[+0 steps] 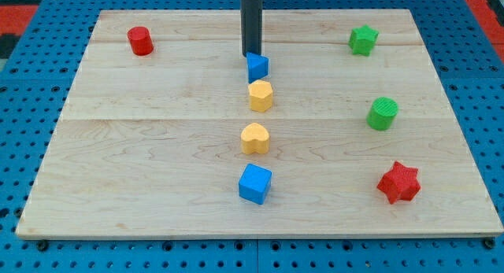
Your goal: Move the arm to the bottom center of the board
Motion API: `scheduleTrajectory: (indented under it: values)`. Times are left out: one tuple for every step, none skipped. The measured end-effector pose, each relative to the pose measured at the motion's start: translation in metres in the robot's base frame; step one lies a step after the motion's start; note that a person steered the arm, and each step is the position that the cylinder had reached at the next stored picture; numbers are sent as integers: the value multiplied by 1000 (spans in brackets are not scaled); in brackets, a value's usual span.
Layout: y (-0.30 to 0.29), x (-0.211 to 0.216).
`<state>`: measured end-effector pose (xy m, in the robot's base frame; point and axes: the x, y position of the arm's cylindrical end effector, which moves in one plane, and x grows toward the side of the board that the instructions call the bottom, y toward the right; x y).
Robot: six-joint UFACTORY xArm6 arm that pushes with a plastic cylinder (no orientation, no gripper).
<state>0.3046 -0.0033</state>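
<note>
Presently my tip [251,53] sits in the upper middle of the board [157,147], at the view's top, just above and touching or nearly touching the small blue block [257,67]; contact cannot be confirmed. End effector is a plain dark rod, upright, no jaws, so nothing is spread or pinched. The bottom centre of the board lies well apart from the tip, toward the view's bottom.

Centre column, running from the tip toward the view's bottom:
- small blue block, shape unclear, directly below the tip
- yellow hexagonal block [261,95], just beside the small blue block, apparently touching it
- yellow heart block [254,138], apart from the hexagonal one
- blue cube [254,183], near the heart block, closest of the column to the bottom centre

View's left: red cylinder [141,41], near the top left corner, well apart from everything else.

View's right: green star block [363,39] near the top right corner; green cylinder [383,114] below it; red star block [399,182] lower still, near the bottom right.

Board is light wood, resting on a blue perforated table [31,108].
</note>
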Motion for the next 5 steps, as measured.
scheduleTrajectory:
  values:
    - [0, 0]
    - [-14, 1]
    - [-41, 15]
    - [-55, 37]
    - [-56, 88]
